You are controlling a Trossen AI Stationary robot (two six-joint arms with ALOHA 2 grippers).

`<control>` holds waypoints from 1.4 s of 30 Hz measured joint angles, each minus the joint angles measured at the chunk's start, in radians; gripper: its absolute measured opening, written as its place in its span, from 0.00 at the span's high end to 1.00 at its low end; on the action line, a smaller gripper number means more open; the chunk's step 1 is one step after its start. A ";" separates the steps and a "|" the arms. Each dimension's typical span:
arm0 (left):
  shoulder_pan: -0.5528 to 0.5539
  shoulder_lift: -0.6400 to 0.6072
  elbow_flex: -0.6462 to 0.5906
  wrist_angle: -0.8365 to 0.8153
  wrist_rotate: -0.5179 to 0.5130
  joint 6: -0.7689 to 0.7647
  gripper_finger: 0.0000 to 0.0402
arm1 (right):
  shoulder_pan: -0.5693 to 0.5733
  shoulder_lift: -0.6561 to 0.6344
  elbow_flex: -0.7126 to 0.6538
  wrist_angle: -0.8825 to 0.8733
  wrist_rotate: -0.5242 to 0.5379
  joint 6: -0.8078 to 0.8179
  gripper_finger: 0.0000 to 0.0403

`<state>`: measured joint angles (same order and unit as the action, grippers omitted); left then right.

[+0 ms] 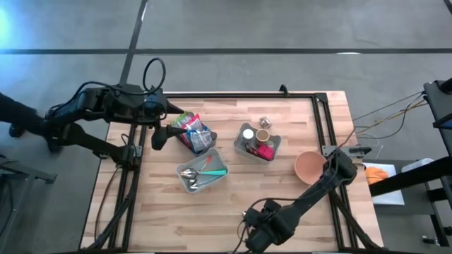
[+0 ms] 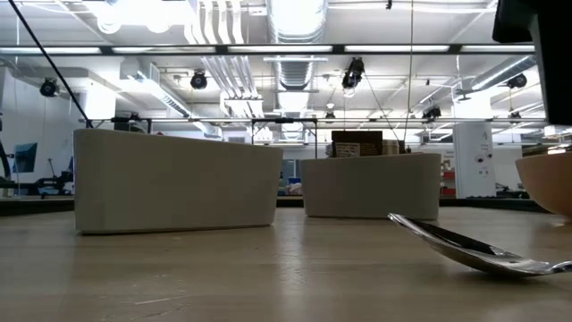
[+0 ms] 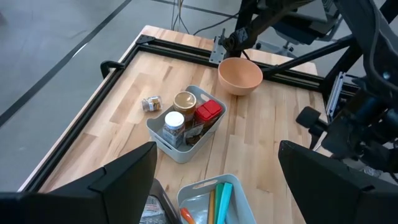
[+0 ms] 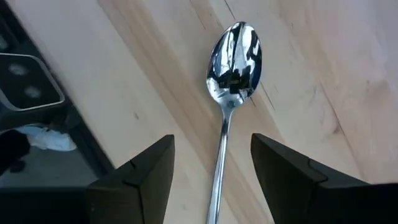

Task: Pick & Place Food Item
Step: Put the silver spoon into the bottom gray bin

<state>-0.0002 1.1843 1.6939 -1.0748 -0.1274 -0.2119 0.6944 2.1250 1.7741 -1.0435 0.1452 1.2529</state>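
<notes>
A metal spoon (image 4: 233,56) lies flat on the wooden table near its front edge, also showing in the low view (image 2: 465,246). My right gripper (image 4: 211,186) points down over it, open, one finger on each side of the handle (image 4: 221,162) with a gap to both. In the high view the right gripper (image 1: 256,227) hides the spoon. My left gripper (image 3: 214,186) hangs open and empty at the far left (image 1: 159,134), beside a bin of snack packets (image 1: 192,132). A small clear jar lies loose on the table.
A bin of jars (image 1: 258,143) stands mid-table, and a bin of utensils (image 1: 201,171) sits nearer the front. A tan bowl (image 1: 308,166) rests at the right beside my right arm. A black frame (image 1: 325,120) runs along the table's edges.
</notes>
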 joint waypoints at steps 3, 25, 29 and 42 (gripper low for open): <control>0.000 0.000 0.000 0.000 0.000 0.000 0.16 | 0.009 0.014 -0.011 0.002 0.003 0.003 0.49; 0.000 0.000 0.000 0.000 0.000 0.002 0.16 | 0.023 -0.007 -0.264 0.213 -0.060 0.016 0.49; 0.000 0.000 0.000 0.000 0.000 0.002 0.16 | 0.023 -0.015 -0.304 0.255 -0.064 0.029 0.54; 0.000 0.000 0.000 0.000 0.000 0.002 0.16 | 0.020 -0.012 -0.338 0.251 -0.060 0.083 0.96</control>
<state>-0.0002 1.1843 1.6939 -1.0744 -0.1276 -0.2100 0.7147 2.1127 1.4361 -0.7925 0.0853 1.3359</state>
